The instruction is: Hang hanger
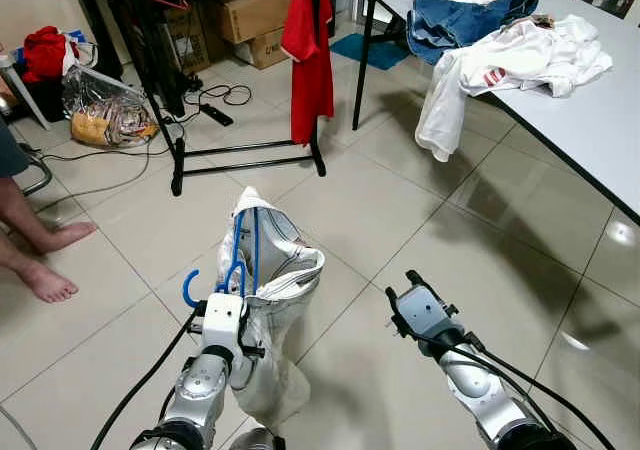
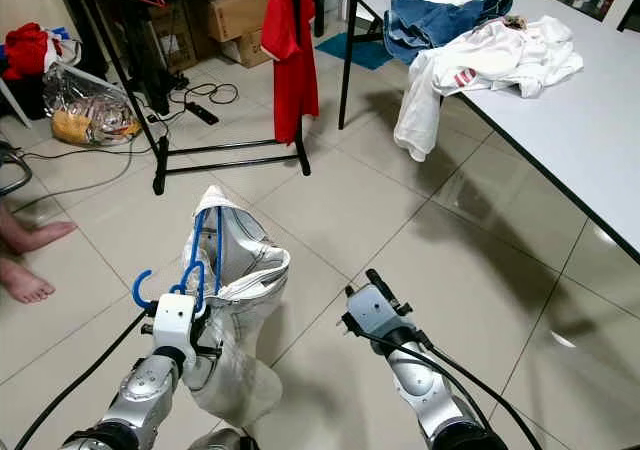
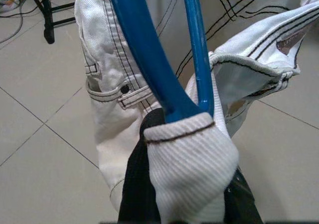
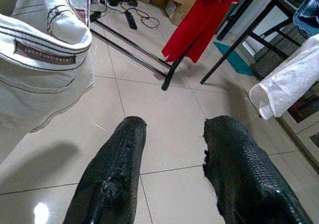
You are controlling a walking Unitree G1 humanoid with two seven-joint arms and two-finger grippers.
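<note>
A blue plastic hanger (image 1: 236,260) carries white jeans (image 1: 275,300) with dark stitching. My left gripper (image 1: 222,315) is shut on the hanger and holds it low in front of me over the tiled floor. The left wrist view looks close along the hanger (image 3: 149,59) and jeans (image 3: 189,159). My right gripper (image 1: 407,292) stands open and empty to the right of the jeans, its fingers (image 4: 112,174) apart above the tiles. A black clothes rack (image 1: 245,150) stands ahead, with a red garment (image 1: 310,50) hanging on its right end.
A white table (image 1: 590,120) at the right holds blue jeans (image 1: 460,15) and white clothes (image 1: 510,65). A person's bare feet (image 1: 45,260) are at the left. Cardboard boxes (image 1: 250,15), bags (image 1: 105,110) and cables (image 1: 215,95) lie behind the rack.
</note>
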